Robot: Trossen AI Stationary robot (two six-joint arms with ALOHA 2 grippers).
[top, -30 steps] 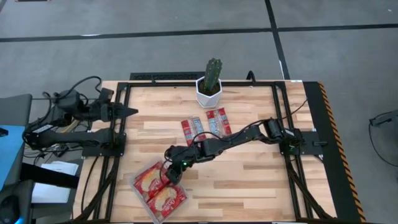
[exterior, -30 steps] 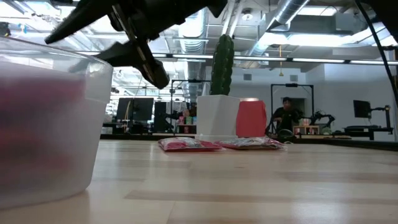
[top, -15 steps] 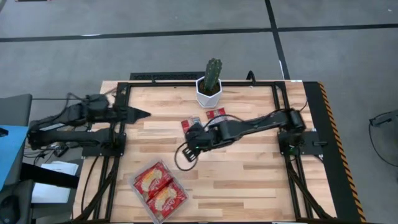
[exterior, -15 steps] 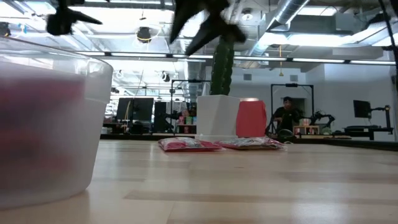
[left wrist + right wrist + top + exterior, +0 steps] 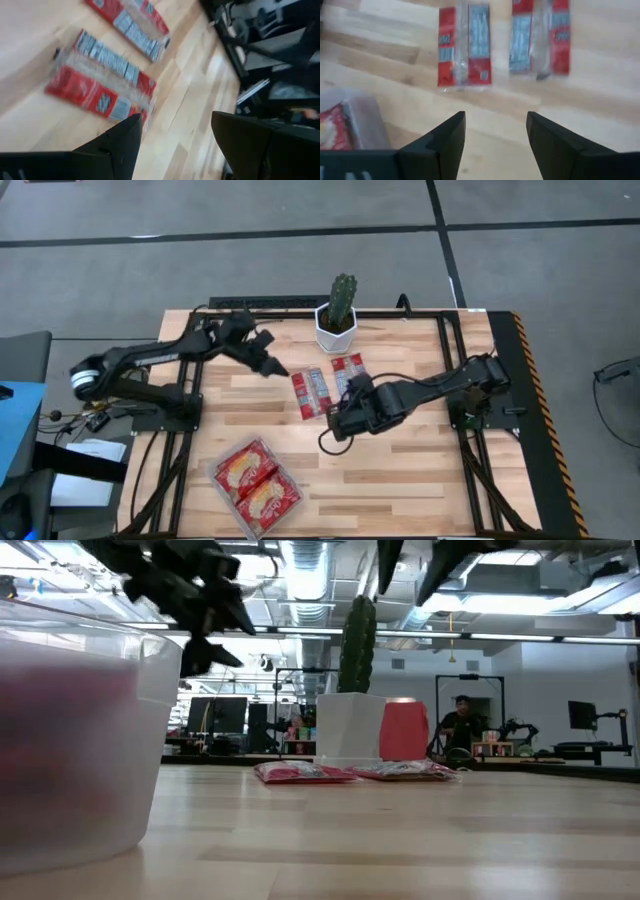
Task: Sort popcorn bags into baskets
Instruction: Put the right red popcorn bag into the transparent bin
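Two slim popcorn bags lie flat side by side near the middle of the wooden counter (image 5: 400, 460), apart from each other with a strip of bare wood between them: the left slim bag (image 5: 310, 391) and the right slim bag (image 5: 351, 373), both red at the ends with silver-white middles. Just beyond them, at the far edge, stands a white hexagonal pot (image 5: 336, 330) with a green cactus (image 5: 343, 297). At the near left corner sits the clear plastic basket (image 5: 222, 490), already holding two larger red bags with yellow-orange pictures (image 5: 255, 483), lying next to each other inside it. The right end effector (image 5: 336, 426) hangs over the counter just on the near side of the two slim bags, touching neither; in its wrist view its two dark fingers (image 5: 445, 140) stand well apart with nothing between them, the slim bags ahead of them and a corner of the basket off to one side. The left end effector (image 5: 276, 367) reaches in from the far left and is poised just to the left of the left slim bag; its wrist view shows its fingers (image 5: 125, 137) spread apart and empty above both packets, though that picture is smeared, so whether a fingertip is close to the nearer packet is hard to tell. In the low view both arms show only as dark shapes high above the counter, and a seated person (image 5: 462, 725) is visible in the room far behind.
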